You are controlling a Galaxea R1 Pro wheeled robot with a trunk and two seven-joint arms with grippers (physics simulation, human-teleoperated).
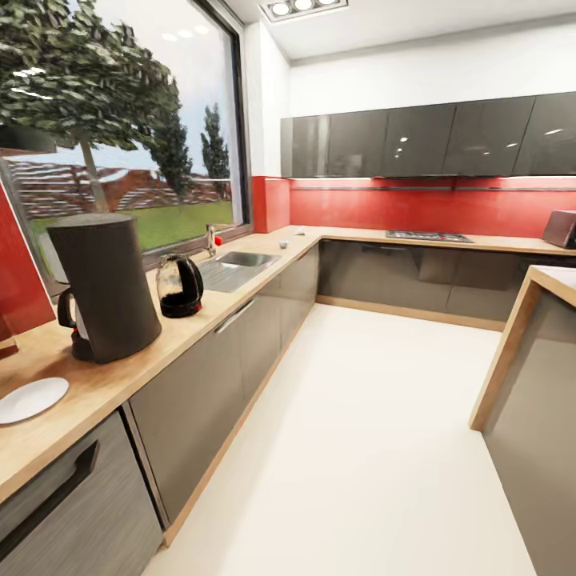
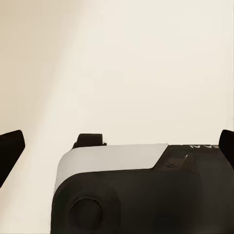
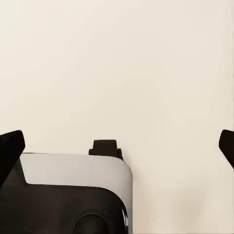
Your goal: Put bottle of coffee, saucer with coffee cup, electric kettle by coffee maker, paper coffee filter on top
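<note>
Both wrist views look down on pale floor and part of the robot's base. Left tool (image 2: pixel 117 146) has its dark fingertips (image 2: pixel 9 148) far apart at the frame's edges, spread with nothing between them; right tool (image 3: pixel 117 146) is spread the same way, fingertips (image 3: pixel 10 146) holding nothing. On the tan worktop (image 1: pixel 120 384) in the head view, the white saucer (image 1: pixel 30 398) lies nearest, the dark coffee maker (image 1: pixel 108 286) stands beyond it, then the glass electric kettle (image 1: pixel 179 286) near it, ahead of the sink (image 1: pixel 240 264). White floor (image 1: pixel 376 448) runs alongside the grey drawer fronts (image 1: pixel 200 400).
</note>
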